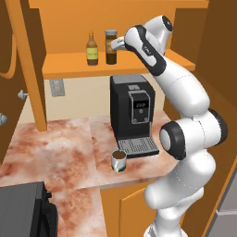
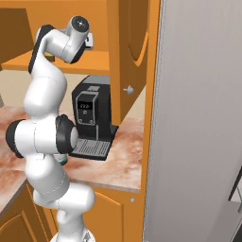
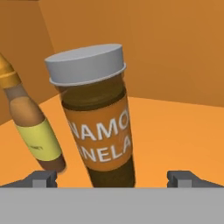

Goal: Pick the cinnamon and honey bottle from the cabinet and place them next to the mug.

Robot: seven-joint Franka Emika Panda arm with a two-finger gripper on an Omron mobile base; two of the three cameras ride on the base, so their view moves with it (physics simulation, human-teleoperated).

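The cinnamon (image 1: 111,46) jar, dark brown with a grey lid, stands upright on the shelf of the orange cabinet (image 1: 69,65). Just to its left stands the slim honey bottle (image 1: 92,48). My gripper (image 1: 116,45) reaches in from the right at jar height. In the hand view the cinnamon (image 3: 98,118) stands close between my spread fingertips (image 3: 43,179). The gripper (image 3: 114,179) is open with a gap on each side of the jar. The honey bottle (image 3: 35,131) leans at the left of that view. The mug (image 1: 119,160) sits on the counter below, in front of the coffee machine.
A black coffee machine (image 1: 132,113) stands on the marbled counter (image 1: 60,148) under the shelf. The cabinet's open door (image 1: 9,69) hangs at the left. A tall grey panel (image 2: 198,118) rises at the right. A dark appliance (image 1: 25,210) sits at the lower left.
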